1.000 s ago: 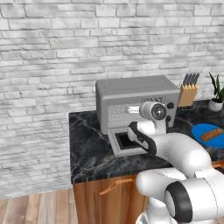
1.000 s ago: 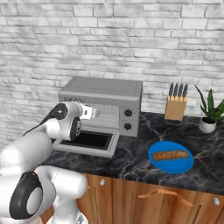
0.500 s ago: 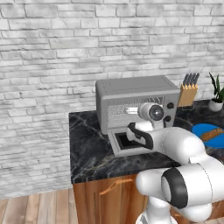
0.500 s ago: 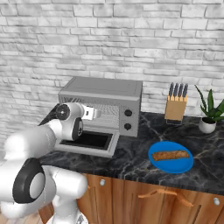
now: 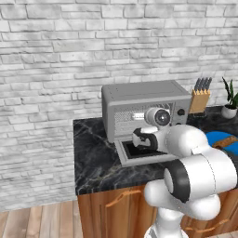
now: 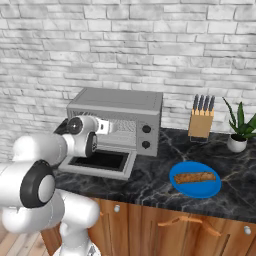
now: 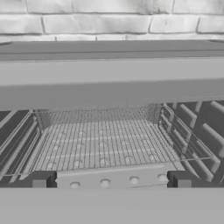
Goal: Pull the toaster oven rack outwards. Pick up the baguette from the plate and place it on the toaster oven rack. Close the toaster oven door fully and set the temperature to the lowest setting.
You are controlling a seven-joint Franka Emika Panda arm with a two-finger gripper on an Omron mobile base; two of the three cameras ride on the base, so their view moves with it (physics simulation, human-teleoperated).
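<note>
The grey toaster oven (image 6: 116, 103) stands on the dark counter, and its door (image 6: 125, 167) lies open and flat in front of it. In the hand view my gripper (image 7: 111, 180) is open wide. Its fingertips (image 7: 41, 180) sit level with the front bar of the silvery rack (image 7: 105, 140), with nothing held between them. The rack sits inside the cavity. From the right base view my gripper (image 6: 106, 127) is at the oven's mouth. To the right of the oven a golden baguette (image 6: 195, 177) lies on the blue plate (image 6: 196, 189). The same plate (image 5: 216, 137) shows in the left base view.
Two dark knobs (image 6: 146, 129) sit on the oven's right panel. A wooden knife block (image 6: 201, 123) and a potted plant (image 6: 239, 135) stand at the back right. A brick wall runs behind the counter. My elbow bulks over the counter's front edge.
My arm's elbow has swung in and risen higher above the base. The hand has stayed almost in place at the oven's mouth, and the jaws have stayed wide.
</note>
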